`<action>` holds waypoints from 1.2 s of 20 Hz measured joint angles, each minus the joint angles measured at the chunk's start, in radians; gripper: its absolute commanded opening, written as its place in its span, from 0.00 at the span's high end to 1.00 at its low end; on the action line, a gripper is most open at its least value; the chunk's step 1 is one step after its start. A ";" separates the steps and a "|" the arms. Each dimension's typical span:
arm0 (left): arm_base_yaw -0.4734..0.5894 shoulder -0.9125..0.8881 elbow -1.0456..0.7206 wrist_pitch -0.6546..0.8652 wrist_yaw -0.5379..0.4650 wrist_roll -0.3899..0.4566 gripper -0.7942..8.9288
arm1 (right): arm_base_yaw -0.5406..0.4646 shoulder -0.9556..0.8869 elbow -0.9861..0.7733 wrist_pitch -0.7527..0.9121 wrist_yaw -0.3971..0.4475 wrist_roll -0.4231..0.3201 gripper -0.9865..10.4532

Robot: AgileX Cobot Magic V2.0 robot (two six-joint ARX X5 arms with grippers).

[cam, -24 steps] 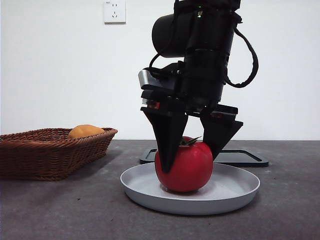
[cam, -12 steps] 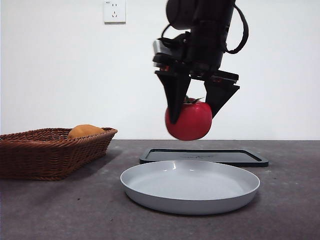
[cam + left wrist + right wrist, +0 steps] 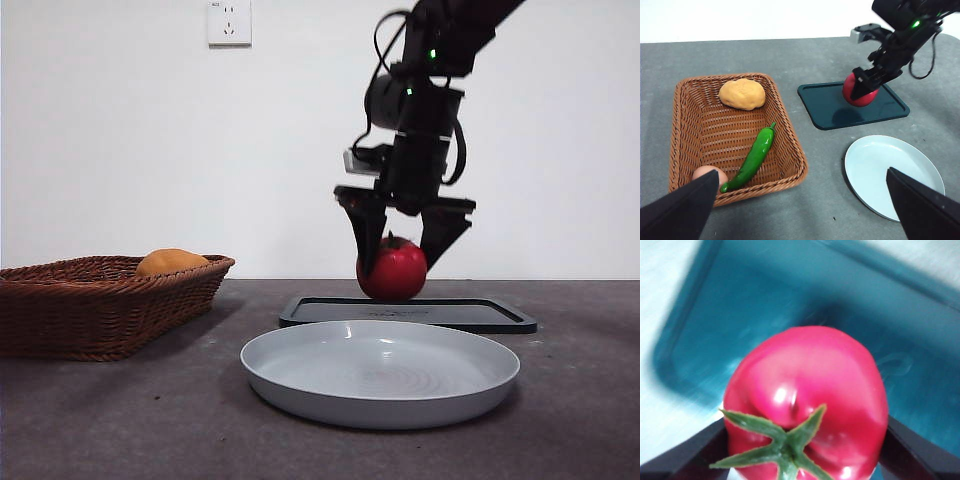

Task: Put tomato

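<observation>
You get bright, even light; the right wrist view is blurred, with glare spots on the tomato (image 3: 810, 395).

Open tabletop (image 3: 150, 410) between basket (image 3: 100, 315) and plate (image 3: 380, 372)

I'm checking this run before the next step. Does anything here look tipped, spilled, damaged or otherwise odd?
Nothing stands out. The right gripper holds the tomato upright, stem up, over the dark tray. The grey plate lies flat and bare. The wicker basket sits level with its green chili pepper and bread bun inside.
</observation>
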 measured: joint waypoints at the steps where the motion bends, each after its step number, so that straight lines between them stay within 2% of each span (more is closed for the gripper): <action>1: 0.000 0.000 0.000 0.000 0.000 0.000 0.11 | -0.005 0.008 0.000 0.002 -0.001 -0.001 0.74; 6: 0.000 0.000 0.000 0.000 0.000 0.000 0.11 | -0.015 0.022 0.000 0.004 -0.001 -0.008 0.74; 8: 0.000 0.000 0.000 0.000 0.000 0.000 0.11 | -0.014 0.022 0.000 0.004 -0.001 -0.011 0.70; 11: 0.000 0.000 0.000 0.000 0.000 0.000 0.11 | -0.014 0.022 0.000 0.004 -0.001 -0.018 0.59; 14: 0.000 0.000 0.000 0.000 0.000 0.000 0.11 | -0.018 0.022 0.000 0.024 0.000 -0.018 0.38; 16: 0.000 0.000 0.000 0.000 0.000 0.000 0.11 | -0.020 0.022 0.009 0.040 0.000 -0.019 0.32; 19: 0.000 0.000 0.000 0.000 0.000 0.000 0.11 | -0.025 0.025 0.113 -0.048 0.000 -0.021 0.32; 24: 0.000 0.000 0.000 0.000 0.000 0.000 0.11 | -0.024 0.024 0.396 -0.324 0.000 -0.021 0.32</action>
